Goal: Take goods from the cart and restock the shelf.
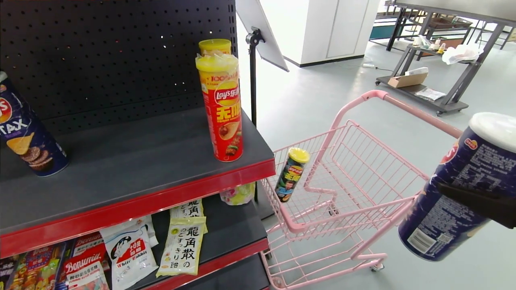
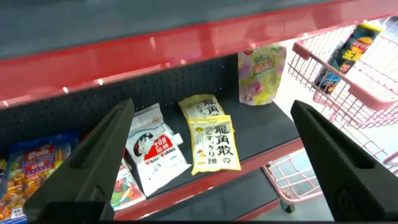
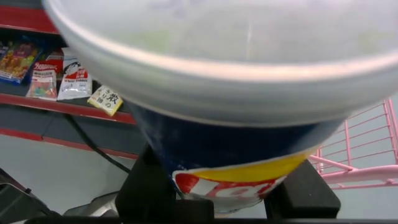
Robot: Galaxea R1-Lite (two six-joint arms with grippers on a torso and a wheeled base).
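Chip can [image 1: 455,189], dark blue with a white lid, tilted in mid-air right of the pink cart [image 1: 419,113], well apart from the shelf [image 1: 141,161]; one black finger across its lower half. On the shelf, a red can [image 1: 221,108]; in the cart, a small can [image 1: 291,174].

Left wrist view: left gripper [image 2: 211,162] spread wide, empty, before snack bags [image 2: 211,140] on the lower shelf.

Right wrist view: right gripper [image 3: 227,202] fingers [image 3: 149,186] pinching the chip can from both sides. Likely light, stiff, smooth-walled, easily dented; best held mid-body, gently.
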